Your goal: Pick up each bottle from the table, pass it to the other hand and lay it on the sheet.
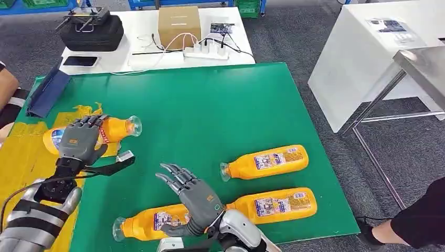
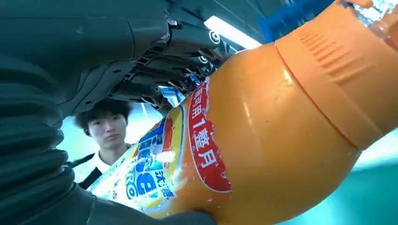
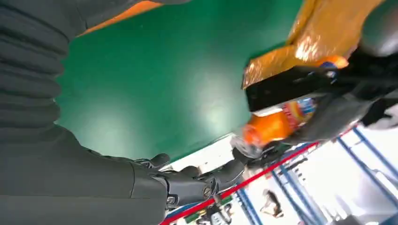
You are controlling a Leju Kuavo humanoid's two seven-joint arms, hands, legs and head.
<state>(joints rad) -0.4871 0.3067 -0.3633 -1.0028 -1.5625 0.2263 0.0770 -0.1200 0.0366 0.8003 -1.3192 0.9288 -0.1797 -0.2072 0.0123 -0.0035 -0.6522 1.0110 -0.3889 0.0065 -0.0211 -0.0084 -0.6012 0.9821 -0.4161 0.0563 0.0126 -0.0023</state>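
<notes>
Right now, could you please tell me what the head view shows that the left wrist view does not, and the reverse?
Head view alone: the crinkled yellow sheet, three orange plastic bottles lying on the mat, and the right robot hand, open above the nearest one. Left wrist view alone: a person behind the bottle, and the red label strip up close. Both: the left robot hand gripping an orange labelled bottle.

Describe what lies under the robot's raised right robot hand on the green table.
An orange bottle lies on its side on the green table beneath the open right robot hand. The hand covers the bottle's base end.
</notes>
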